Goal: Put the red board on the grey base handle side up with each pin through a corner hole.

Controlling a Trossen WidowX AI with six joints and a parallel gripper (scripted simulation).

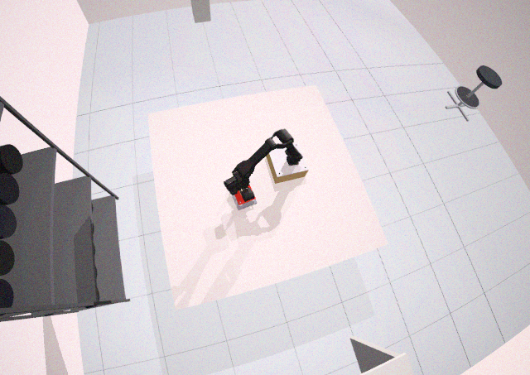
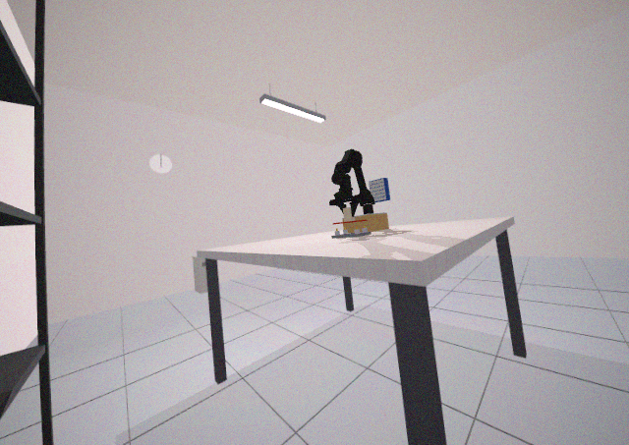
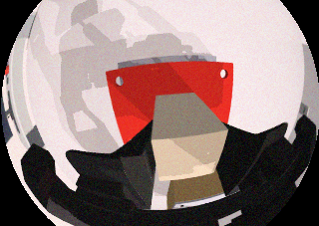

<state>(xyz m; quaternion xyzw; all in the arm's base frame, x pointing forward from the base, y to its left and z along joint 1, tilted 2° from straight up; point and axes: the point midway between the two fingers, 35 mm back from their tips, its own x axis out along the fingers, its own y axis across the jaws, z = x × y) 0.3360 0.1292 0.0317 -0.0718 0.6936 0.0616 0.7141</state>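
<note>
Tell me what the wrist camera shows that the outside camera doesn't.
Only the wrist view: two holes in the red board.

Only the outside view: a gap between the board and the posts, and the table's legs.

Both: the hand gripping the board's handle.

Pretty much an all-black arm (image 1: 257, 153) (image 2: 358, 177), chunky rounded joints, slimmer links between, plus black jaws (image 1: 247, 194) (image 2: 348, 211) with angular, tapering sides.
</note>
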